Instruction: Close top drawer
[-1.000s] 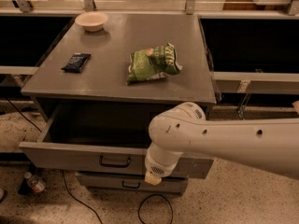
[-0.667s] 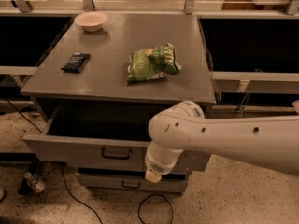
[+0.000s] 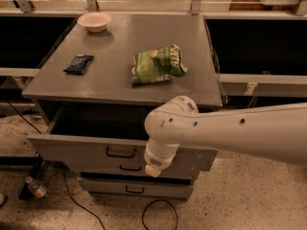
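The top drawer [image 3: 72, 150] is a wide grey drawer with a scuffed front and a small dark handle [image 3: 121, 152]. It stands pulled out from the grey cabinet [image 3: 120, 47], and its dark inside shows behind the front. My white arm reaches in from the right. Its end, with the gripper [image 3: 154, 169], sits against the drawer front just right of the handle. The arm's round wrist covers most of the gripper.
Two lower grey drawer fronts [image 3: 130, 168] [image 3: 134, 189] sit under the top one. On the cabinet top lie a green chip bag [image 3: 156, 65], a black packet [image 3: 78, 63] and a pale bowl [image 3: 94, 21]. A bottle [image 3: 36, 188] and cables lie on the floor.
The top drawer's front has slid a little way back toward the cabinet, and my arm's end has moved with it.
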`<action>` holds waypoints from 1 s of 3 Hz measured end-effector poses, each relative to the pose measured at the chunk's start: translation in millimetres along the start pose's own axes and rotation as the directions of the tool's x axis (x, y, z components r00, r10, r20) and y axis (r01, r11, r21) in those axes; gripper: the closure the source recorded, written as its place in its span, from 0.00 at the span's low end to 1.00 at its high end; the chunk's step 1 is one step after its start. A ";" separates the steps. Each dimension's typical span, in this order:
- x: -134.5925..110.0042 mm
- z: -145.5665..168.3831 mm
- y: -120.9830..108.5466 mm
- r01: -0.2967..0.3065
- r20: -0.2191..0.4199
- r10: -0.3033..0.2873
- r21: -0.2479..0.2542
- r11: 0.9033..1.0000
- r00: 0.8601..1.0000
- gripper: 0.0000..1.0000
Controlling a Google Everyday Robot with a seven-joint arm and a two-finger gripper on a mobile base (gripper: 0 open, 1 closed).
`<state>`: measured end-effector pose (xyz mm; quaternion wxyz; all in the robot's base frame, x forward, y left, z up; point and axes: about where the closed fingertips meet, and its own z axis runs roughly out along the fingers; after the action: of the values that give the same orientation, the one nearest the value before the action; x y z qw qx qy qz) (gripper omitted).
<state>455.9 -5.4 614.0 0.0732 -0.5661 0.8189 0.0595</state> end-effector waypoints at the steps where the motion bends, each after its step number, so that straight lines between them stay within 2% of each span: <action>1: -5.5 0.2 -7.6 -0.017 -0.004 0.018 0.022 1.000 1.000 1.00; 2: -12.8 -1.6 -17.6 -0.033 0.003 0.032 0.046 0.998 0.999 1.00; 3: -14.6 -1.6 -18.5 -0.033 0.006 0.033 0.048 0.998 0.999 1.00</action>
<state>478.2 1.2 618.0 0.0881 -0.5504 0.8292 0.0423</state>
